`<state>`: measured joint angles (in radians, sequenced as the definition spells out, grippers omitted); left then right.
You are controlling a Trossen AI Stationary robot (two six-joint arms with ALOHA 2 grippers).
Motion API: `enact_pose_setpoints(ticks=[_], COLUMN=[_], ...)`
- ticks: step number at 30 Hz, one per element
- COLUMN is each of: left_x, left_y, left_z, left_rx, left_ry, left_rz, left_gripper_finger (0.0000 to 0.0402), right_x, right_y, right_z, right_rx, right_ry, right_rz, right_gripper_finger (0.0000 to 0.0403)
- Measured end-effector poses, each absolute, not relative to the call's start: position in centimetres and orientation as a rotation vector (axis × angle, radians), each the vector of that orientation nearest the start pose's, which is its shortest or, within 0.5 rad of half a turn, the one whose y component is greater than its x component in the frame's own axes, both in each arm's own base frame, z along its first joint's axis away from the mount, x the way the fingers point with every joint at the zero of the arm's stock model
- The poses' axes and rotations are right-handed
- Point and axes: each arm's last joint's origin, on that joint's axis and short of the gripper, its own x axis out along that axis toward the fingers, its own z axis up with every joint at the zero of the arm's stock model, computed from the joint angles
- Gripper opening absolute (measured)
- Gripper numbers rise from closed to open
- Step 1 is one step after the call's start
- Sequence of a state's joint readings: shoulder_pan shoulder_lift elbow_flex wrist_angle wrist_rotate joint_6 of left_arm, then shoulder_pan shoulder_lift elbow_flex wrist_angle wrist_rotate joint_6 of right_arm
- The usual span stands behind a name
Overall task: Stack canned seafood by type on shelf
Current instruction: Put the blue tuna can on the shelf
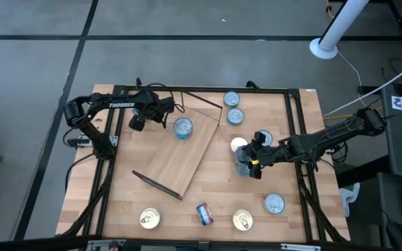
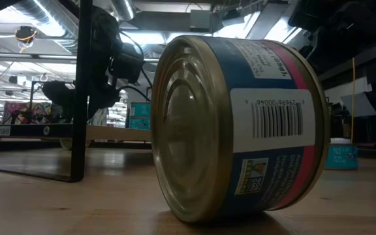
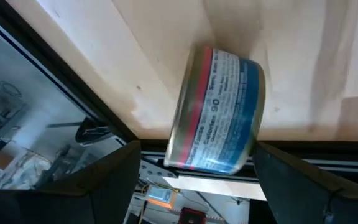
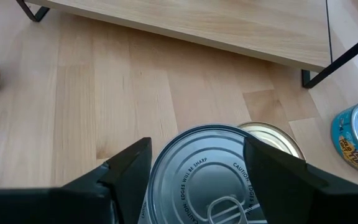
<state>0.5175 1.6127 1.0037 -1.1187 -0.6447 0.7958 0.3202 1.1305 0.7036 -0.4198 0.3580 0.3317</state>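
1. We judge the task barely begun: the shelf, a flat rectangular light plywood board with thin dark metal frame bars, lies skewed on the slatted wooden tabletop and bears only one tin, a round silver-topped can with a blue label, near its far corner.

2. The left gripper hovers just beside that corner, fingers spread. In its wrist view a blue-and-red labelled can rests on the tabletop between the open fingers, not pinched.

3. The right gripper is over the table right of the shelf, fingers spread around a silver pull-tab can. Whether they press it we cannot tell. A gold-lidded tin sits just beside it.

4. Left to sort, by our count:
   - two silver-topped tins by the far edge;
   - one silver tin near right;
   - two gold-lidded tins along the near edge;
   - a blue-red labelled can on its side between them.

5. No stack by type exists yet; nearly everything remains.
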Motion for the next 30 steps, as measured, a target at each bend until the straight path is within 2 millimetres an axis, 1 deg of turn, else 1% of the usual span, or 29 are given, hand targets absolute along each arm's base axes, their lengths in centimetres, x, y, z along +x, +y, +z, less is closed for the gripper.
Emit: enact_pose_setpoints(ticks=[5,13,21,25,30], left_x=[20.8,20.4,20.1,19.8,19.5], left_y=[14.5,15.1,16.1,16.5,16.8], left_z=[18.6,18.5,18.4,18.4,18.3], left_rx=[0.626,0.549,0.483,0.455,0.395], left_ry=[2.048,2.027,1.983,1.981,1.954], left_rz=[0.060,0.046,0.114,0.122,0.108], left_gripper_finger=[0.0306,0.0306,0.0305,0.0284,0.0235], right_x=[21.0,21.0,21.0,21.0,21.0], right_y=[5.9,5.9,5.9,5.9,5.9], right_z=[22.4,22.4,22.4,22.4,22.4], right_rx=[0.032,0.032,0.032,0.032,0.032], right_ry=[0.779,0.779,0.779,0.779,0.779], right_rz=[-0.166,-0.166,-0.166,-0.166,-0.166], right_gripper_finger=[0.0252,0.0252,0.0252,0.0252,0.0252])
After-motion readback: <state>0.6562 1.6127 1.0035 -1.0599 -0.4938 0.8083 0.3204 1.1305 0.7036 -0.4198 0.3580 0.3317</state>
